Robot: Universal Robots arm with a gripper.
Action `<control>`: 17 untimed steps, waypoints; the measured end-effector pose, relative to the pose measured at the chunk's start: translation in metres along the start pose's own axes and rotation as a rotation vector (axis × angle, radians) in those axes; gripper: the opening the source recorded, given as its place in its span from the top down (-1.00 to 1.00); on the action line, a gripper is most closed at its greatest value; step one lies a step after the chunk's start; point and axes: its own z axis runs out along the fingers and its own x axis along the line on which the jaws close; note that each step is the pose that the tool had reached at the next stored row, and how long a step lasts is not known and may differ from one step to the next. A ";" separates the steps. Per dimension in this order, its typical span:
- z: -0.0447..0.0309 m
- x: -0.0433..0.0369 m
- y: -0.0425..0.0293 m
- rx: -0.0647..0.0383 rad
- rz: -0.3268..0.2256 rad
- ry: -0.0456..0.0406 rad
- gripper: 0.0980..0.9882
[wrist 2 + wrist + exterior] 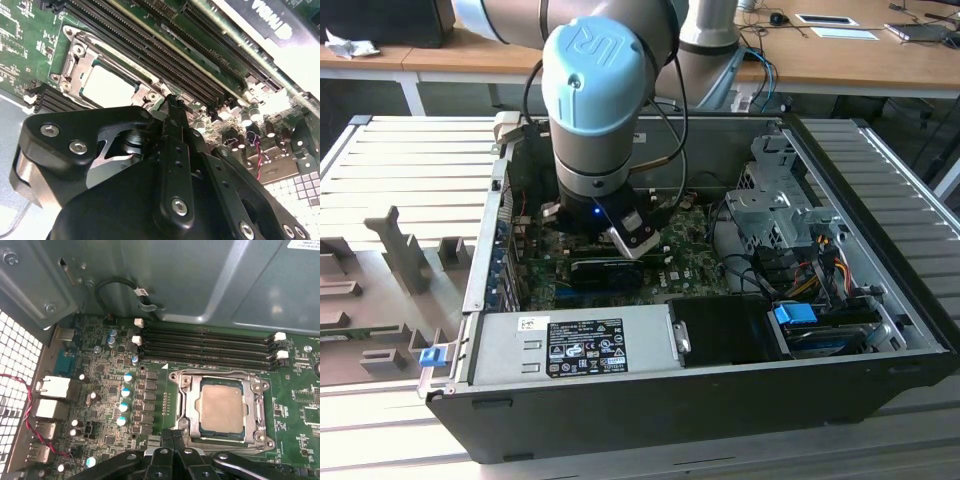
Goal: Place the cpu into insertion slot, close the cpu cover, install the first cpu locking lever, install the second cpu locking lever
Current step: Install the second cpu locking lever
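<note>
My hand hangs low over the motherboard, just beside the slot. Fingers look pressed together with nothing between them, tip just off the socket's corner; I judge they're kept narrow to work at the socket's edge rather than to carry anything. In the first wrist view the black linkage of the hand sits right at the near rim of the socket.

Cpu is already seated in the slot, lying flat, pale face up. Cover looks down around it, silver frame with the chip showing through the cut-out, screws at the corners. Whether either lever is latched I can't tell.

Around: four long black memory slots run just beside the socket, white clips at their ends. Small capacitors stand in a row on the other side, near enough to clip. Red-and-black wire trails by the rear ports. In the exterior view the arm reaches down into the open case; power supply and drive cage crowd the opening, leaving little side room.
</note>
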 end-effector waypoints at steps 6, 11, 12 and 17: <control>-0.0021 0.0020 -0.0062 -0.020 0.003 -0.0031 0.98; -0.0008 0.0022 -0.0087 -0.020 0.006 -0.0043 0.98; -0.0003 0.0022 -0.0089 -0.020 0.006 -0.0043 0.98; 0.0082 0.0025 -0.0120 -0.025 0.006 -0.0044 0.98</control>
